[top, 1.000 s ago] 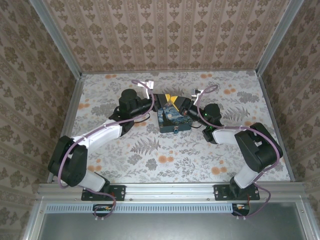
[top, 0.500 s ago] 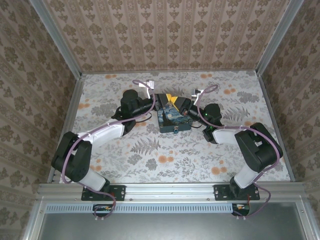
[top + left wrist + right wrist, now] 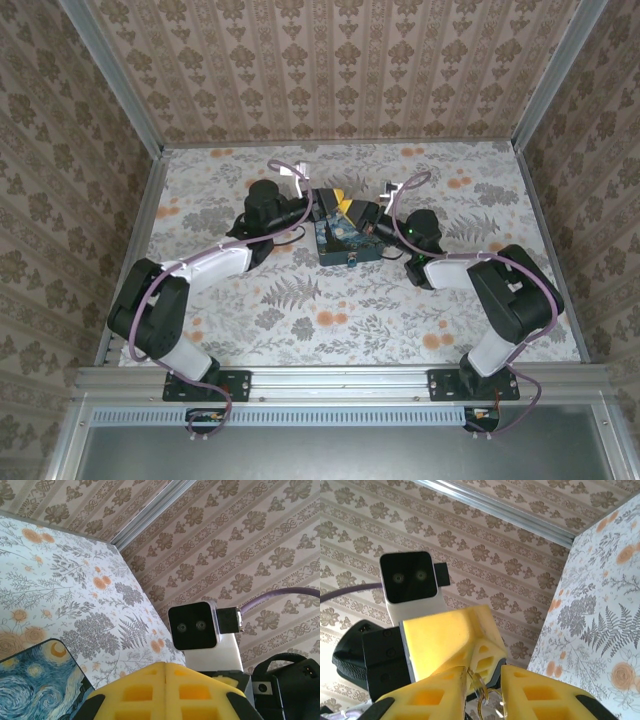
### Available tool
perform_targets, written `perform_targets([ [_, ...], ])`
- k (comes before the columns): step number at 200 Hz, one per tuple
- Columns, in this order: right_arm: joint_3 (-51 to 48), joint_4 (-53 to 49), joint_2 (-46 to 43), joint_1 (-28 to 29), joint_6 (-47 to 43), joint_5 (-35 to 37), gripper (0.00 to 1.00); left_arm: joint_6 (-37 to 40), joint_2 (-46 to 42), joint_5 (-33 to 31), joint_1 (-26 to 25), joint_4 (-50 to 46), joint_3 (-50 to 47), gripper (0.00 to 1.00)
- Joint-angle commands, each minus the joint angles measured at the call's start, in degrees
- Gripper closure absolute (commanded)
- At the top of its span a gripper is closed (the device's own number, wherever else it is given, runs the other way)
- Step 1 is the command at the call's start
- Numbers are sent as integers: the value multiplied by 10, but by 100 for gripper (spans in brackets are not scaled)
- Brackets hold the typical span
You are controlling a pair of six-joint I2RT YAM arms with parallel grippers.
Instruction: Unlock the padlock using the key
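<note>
The padlock [image 3: 352,261], tiny and dark teal, sits at the near edge of the painted box [image 3: 338,238]. Beyond and above it, your left gripper [image 3: 165,671], fully closed, seems to pinch the thin key [image 3: 479,685]. Your right gripper [image 3: 483,696] stands partly open around it. You look mid-handover, so next get a firm grip on the key.

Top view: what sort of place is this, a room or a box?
Probably a small robot test booth: wallpapered walls close round a floral table, framed by metal rails, with left arm and right arm bolted at its near edge.
</note>
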Motion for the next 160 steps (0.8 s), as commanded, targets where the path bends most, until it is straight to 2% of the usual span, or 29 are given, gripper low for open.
perform_targets([
  [1,-12,26,2,3,-13,-18,75,-7,5,12,-1,6,13,100],
  [109,-10,21,-11,-13,-2,-11,73,-4,0,9,-12,0,11,100],
  [160,-13,21,-11,-14,-1,-15,81,-3,-1,7,-16,-2,11,100],
])
